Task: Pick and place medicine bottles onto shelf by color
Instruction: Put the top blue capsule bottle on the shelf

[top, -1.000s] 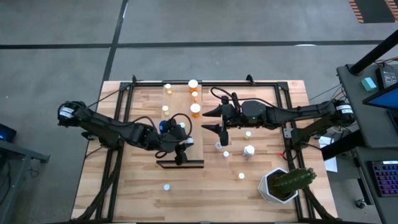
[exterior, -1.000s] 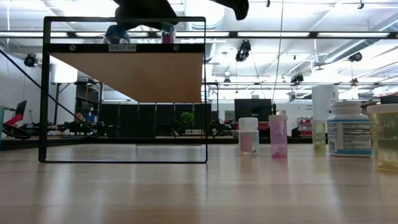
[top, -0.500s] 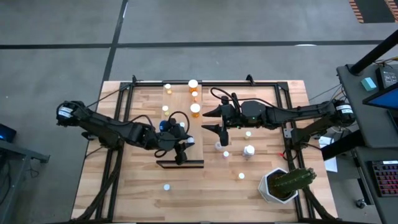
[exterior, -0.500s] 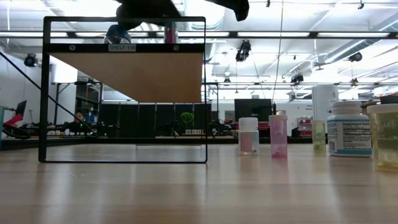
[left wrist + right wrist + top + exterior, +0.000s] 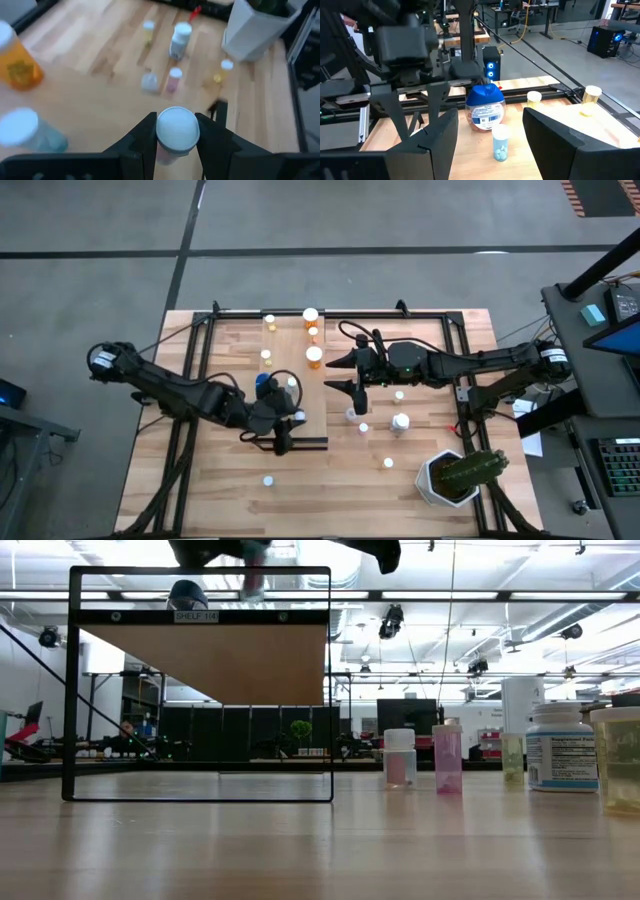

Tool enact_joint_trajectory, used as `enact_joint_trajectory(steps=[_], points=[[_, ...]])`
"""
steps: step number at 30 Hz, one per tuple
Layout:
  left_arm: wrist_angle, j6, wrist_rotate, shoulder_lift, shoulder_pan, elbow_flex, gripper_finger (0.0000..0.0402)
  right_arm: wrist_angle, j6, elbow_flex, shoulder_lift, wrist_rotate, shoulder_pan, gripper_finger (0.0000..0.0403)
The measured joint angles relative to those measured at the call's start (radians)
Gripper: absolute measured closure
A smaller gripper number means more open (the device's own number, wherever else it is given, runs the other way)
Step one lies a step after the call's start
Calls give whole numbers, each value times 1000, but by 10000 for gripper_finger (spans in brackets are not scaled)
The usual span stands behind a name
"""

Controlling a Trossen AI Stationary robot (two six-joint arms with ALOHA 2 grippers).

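The shelf (image 5: 312, 398) is a pale board on a black frame at the table's middle. My left gripper (image 5: 285, 430) hangs over the shelf's near end, shut on a pink medicine bottle (image 5: 177, 131) with a white cap. In the low view the left gripper (image 5: 215, 550) and the pink bottle (image 5: 255, 560) are above the shelf (image 5: 240, 665). A blue bottle (image 5: 263, 383) and a clear bottle (image 5: 291, 383) stand on the shelf. Orange bottles (image 5: 314, 357) stand at its far end. My right gripper (image 5: 350, 375) waits open at the shelf's right side. My left gripper pinches the pink bottle between its two fingers (image 5: 142, 137), one on each side just below the white cap (image 5: 177, 127). The fingers slant down at it from the table's left. The bottle is lifted clear of the shelf and looks tilted.
Several loose bottles stand on the table right of the shelf, among them a bigger white one (image 5: 400, 421) and a pink one (image 5: 447, 758). One small bottle (image 5: 268, 479) stands near the front edge. A white pot with a cactus (image 5: 455, 475) sits at the near right corner.
My left gripper has risen and drawn toward the table's near edge and a little left, still shut on the pink bottle. The bottle, which stood at shelf-top level, is now lifted clear above the shelf and tipped.
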Motion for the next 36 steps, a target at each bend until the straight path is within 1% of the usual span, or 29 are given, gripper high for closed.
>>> enact_joint_trajectory(steps=[3,8,13,16,25,36], points=[[0,-2,-21,1,-20,-20,306,-1,0,0,0,0,0,188],[6,-26,-36,3,-23,-33,306,-3,0,0,0,0,0,188],[-17,-102,-19,4,-40,-35,306,-3,0,0,0,0,0,188],[-33,-107,-22,5,-44,-42,306,-3,0,0,0,0,0,188],[57,-135,-30,2,-44,-98,304,-5,-8,0,0,0,0,188],[52,-154,-36,0,-43,-99,247,-10,-3,0,0,0,0,188]])
